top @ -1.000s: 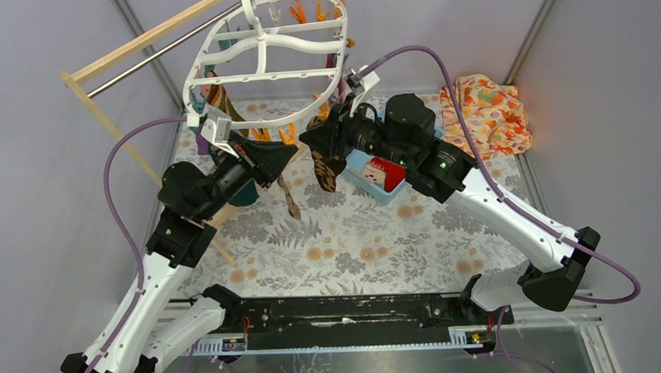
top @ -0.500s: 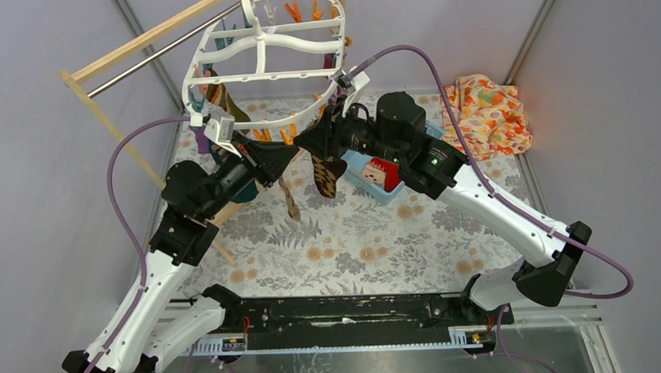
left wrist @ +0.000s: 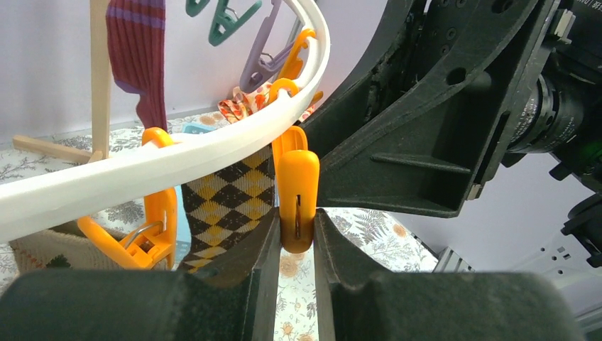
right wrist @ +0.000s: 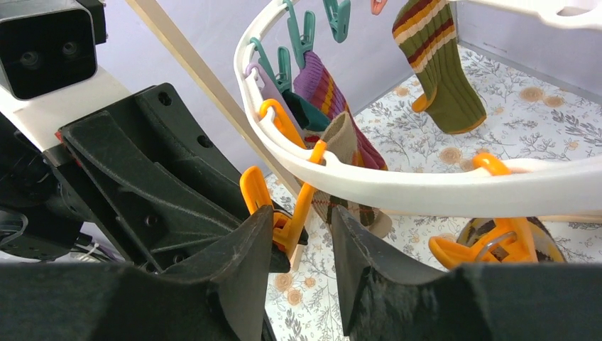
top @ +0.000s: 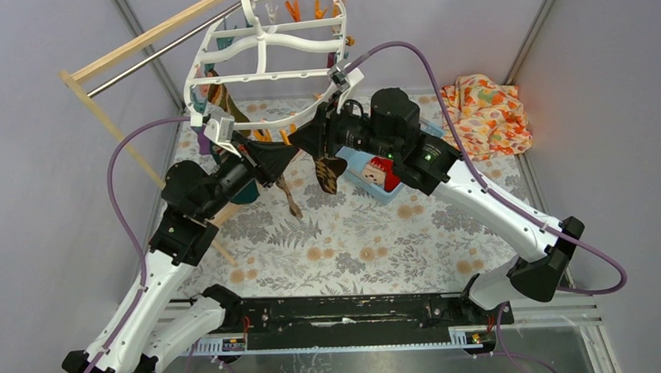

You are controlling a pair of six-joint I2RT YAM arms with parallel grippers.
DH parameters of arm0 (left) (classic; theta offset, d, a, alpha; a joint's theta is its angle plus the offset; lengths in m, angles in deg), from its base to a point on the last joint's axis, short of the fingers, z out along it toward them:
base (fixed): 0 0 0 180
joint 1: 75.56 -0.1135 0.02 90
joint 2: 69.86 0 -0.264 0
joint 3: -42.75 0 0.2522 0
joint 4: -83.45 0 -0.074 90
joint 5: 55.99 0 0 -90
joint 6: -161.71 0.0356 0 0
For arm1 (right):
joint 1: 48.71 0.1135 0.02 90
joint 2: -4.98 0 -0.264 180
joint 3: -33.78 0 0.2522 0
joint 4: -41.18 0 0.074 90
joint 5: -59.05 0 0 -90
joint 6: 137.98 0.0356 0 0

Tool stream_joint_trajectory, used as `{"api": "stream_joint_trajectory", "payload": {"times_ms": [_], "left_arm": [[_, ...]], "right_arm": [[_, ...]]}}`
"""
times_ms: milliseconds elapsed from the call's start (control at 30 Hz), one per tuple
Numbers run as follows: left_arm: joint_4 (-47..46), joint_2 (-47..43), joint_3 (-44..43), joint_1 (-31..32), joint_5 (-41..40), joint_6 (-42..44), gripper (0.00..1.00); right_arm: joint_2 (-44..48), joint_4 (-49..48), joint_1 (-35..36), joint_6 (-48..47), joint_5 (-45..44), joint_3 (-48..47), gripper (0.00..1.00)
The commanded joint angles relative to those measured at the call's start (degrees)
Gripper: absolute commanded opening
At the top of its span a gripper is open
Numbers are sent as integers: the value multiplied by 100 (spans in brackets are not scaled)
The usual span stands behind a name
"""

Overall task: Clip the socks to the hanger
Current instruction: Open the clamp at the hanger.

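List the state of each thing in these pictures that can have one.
Left gripper: shut on orange peg.
Right gripper: open, close to that peg.
Hanger: hanging from rod.
Argyle sock: hanging below the hanger.
Green striped sock: hanging.
Red sock: lying in blue basket, unclipped.

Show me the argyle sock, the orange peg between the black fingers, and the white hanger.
argyle sock [left wrist: 227,202]: left wrist view, diamond-patterned middle.
orange peg [left wrist: 297,188]: left wrist view, flat front.
white hanger [left wrist: 106,179]: left wrist view, curved rim.
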Motion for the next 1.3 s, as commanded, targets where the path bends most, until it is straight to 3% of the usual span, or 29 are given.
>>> {"api": "stream_joint_trajectory", "payload": {"times_ms": [0,167,300,433,600,667,1000,1133,1267], "left_arm": [[-370,-75,-39,29,169,62,0],[-357,-37,-38,28,158,71,0],[-381,-36,-40,24,173,55,0],[-409,-28,-57,26,230,3,0],[-363,-100,-46,29,127,50,0],[-343,-131,-27,29,41,60,1],[-252,-258,-57,29,-203,79,63],[-276,-309,-110,28,-453,87,65],[-332,-188,-202,29,-682,113,56]], "right_arm": [[-24,-153,-24,-44,81,-304,43],[99,-183,-30,-142,62,-195,53],[251,-241,-30,-174,-74,-49,53],[181,-165,-26,-177,-55,-163,36],[97,-201,-26,-101,-20,-193,0],[92,-201,-26,-96,-27,-188,0],[106,-141,-33,-230,-175,-193,0],[115,-153,-25,-245,-190,-165,0],[132,-225,-30,-186,-97,-105,0]]}}
